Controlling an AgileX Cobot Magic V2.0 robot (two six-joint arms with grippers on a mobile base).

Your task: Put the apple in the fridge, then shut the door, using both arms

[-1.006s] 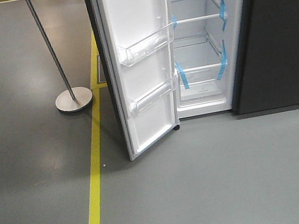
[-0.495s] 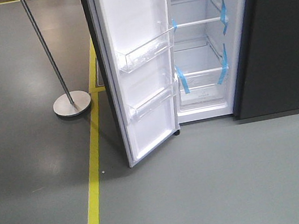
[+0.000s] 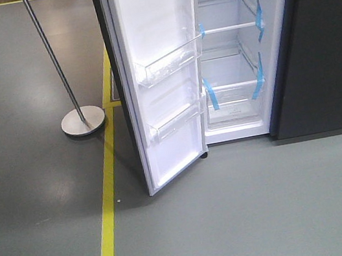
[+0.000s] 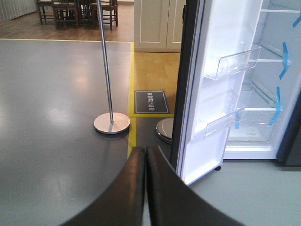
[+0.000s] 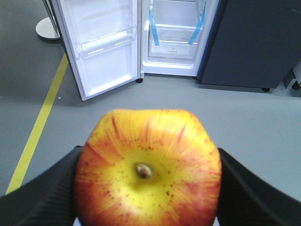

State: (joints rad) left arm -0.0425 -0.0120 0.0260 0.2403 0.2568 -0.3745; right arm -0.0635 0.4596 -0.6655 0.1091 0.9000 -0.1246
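Apple (image 5: pixel 148 169) sits pinched in the right gripper (image 5: pixel 148 186), the open fridge (image 5: pixel 173 44) well ahead of it. The left gripper (image 4: pixel 145 157) is pressed together, the door (image 4: pixel 207 84) ahead to its right. Over 1 second the fridge slid lower in front view: likely an approach.

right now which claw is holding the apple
The right claw, clamped on both sides of the apple; the left claw is shut with nothing in it.

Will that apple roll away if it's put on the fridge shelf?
Probably a little: the apple looks round, so it may roll. Its skin looks smooth, so perhaps slippery. It shows no dents where gripped, so likely firm.
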